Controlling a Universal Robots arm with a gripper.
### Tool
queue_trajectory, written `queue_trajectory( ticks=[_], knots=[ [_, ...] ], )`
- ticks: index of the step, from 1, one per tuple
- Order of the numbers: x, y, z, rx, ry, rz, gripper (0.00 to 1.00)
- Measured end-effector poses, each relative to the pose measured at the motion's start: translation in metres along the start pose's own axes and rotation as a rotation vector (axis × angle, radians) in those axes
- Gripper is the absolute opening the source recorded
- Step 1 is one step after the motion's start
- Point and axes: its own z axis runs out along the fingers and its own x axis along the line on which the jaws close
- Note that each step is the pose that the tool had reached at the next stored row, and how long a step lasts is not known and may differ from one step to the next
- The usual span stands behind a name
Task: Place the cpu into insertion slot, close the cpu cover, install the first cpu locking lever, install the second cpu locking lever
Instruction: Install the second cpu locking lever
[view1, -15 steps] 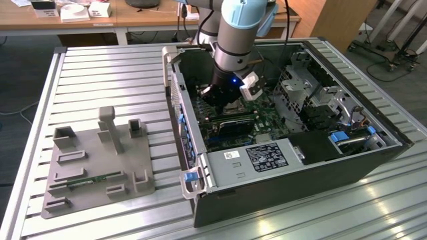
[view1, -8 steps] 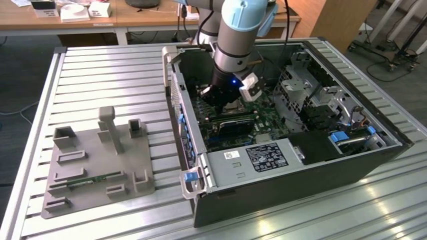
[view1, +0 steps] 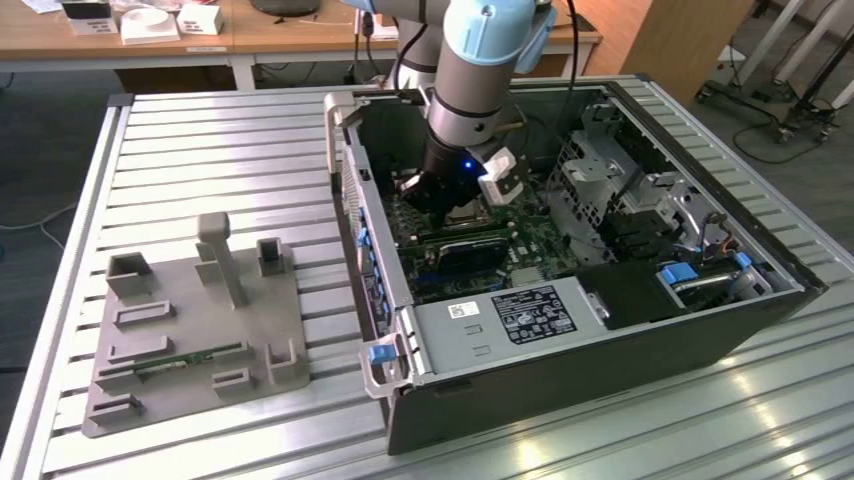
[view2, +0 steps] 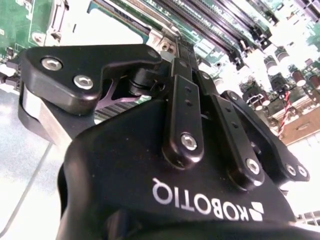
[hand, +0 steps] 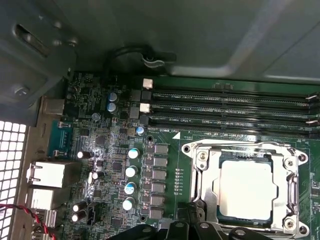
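Note:
In the first wrist view the cpu (hand: 247, 186), a silvery-grey square chip, lies flat in the insertion slot (hand: 207, 197) on the green board. The cpu cover (hand: 292, 182), a silvery metal frame, lies down around the chip with the chip showing through its window. A thin metal locking lever (hand: 235, 149) runs along one edge of the frame; whether it is latched I cannot tell. My gripper (hand: 192, 226) is right at the slot's near edge, black linkages just beside the frame. In the exterior view my gripper (view1: 447, 198) is low inside the open computer case, over the slot.
Long memory slots (hand: 230, 107) lie beside the slot, and capacitors (hand: 131, 172) and connectors stand on its other side. Case walls (view1: 350, 170), a drive cage (view1: 627, 190) and the power supply (view1: 514, 315) close in around the board. A grey fixture plate (view1: 194, 330) lies on the table.

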Motion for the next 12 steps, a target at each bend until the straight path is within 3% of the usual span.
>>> queue_trajectory(
  ticks=[3, 4, 5, 12],
  knots=[
    [0.0015, -0.0022, -0.0009, -0.0031, 0.0005, -0.001, 0.11],
    [0.0015, -0.002, -0.001, 0.0254, 0.002, 0.005, 0.11],
    [0.0015, -0.0022, -0.0011, 0.0448, 0.0026, 0.009, 0.11],
    [0.0014, -0.0021, -0.0011, 0.0448, 0.0026, 0.009, 0.11]
  ],
)
